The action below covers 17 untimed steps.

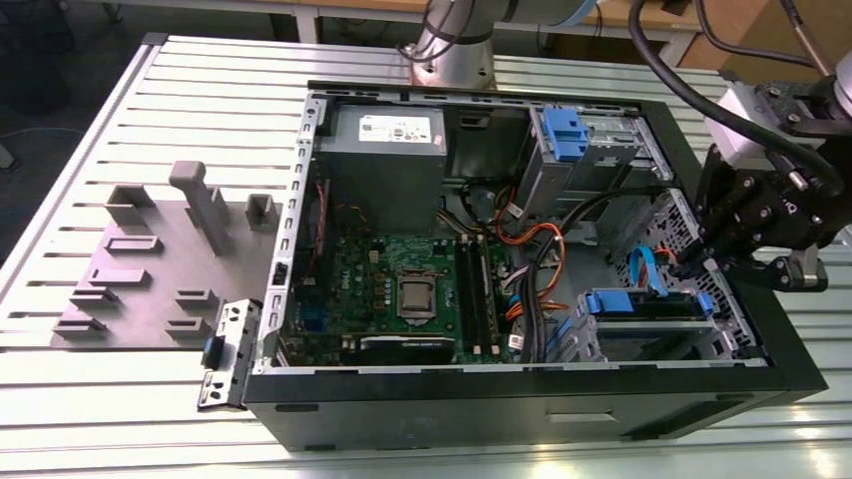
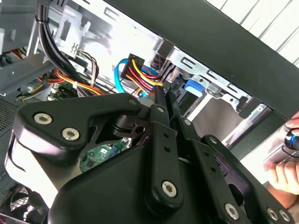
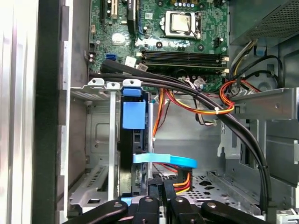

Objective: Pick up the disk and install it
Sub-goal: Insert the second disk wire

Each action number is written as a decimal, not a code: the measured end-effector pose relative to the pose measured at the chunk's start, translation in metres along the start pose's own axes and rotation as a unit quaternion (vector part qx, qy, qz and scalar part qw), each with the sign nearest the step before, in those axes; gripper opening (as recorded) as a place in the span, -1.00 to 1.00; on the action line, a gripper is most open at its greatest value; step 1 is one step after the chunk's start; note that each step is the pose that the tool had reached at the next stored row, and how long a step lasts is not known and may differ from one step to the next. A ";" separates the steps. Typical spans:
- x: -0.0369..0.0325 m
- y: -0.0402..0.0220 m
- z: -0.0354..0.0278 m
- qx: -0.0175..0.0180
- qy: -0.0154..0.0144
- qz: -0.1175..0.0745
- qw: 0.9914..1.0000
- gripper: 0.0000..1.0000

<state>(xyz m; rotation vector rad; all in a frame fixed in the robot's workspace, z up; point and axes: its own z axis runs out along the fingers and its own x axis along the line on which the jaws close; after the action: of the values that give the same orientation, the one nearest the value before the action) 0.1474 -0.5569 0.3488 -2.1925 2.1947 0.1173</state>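
Observation:
The disk (image 1: 624, 302) sits in the lower drive cage at the front of the open computer case (image 1: 533, 399), its blue rails showing. In the first wrist view the disk (image 3: 133, 114) stands on edge in the cage, with a blue data cable (image 3: 163, 159) and a yellow-red power cable running to its end. My gripper (image 1: 695, 267) hangs just beside that end, at the exterior view's right. In both wrist views the fingers lie pressed together, shut, with nothing between them: my gripper (image 3: 161, 186) is by the cables, and its tips (image 2: 163, 95) are close to the power plug (image 2: 138, 74).
A bare blue drive bracket (image 1: 565, 130) sits in the upper bay. The grey power supply (image 1: 386, 130) and motherboard (image 1: 399, 289) fill the case. Black cable bundles (image 3: 224, 121) cross above the cage. A grey fixture plate (image 1: 147, 279) lies outside. A person's hand (image 2: 286, 175) is near the case.

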 end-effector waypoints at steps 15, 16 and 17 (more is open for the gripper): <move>0.0147 0.0004 0.0000 0.000 0.000 0.000 1.000 -0.68; 0.0150 0.0004 0.0003 0.000 0.000 0.000 1.000 -0.68; 0.0150 0.0004 0.0003 0.000 0.000 0.000 1.000 -0.68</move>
<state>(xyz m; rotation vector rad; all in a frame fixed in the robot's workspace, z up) 0.1470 -0.5718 0.3473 -2.1926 2.1950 0.1169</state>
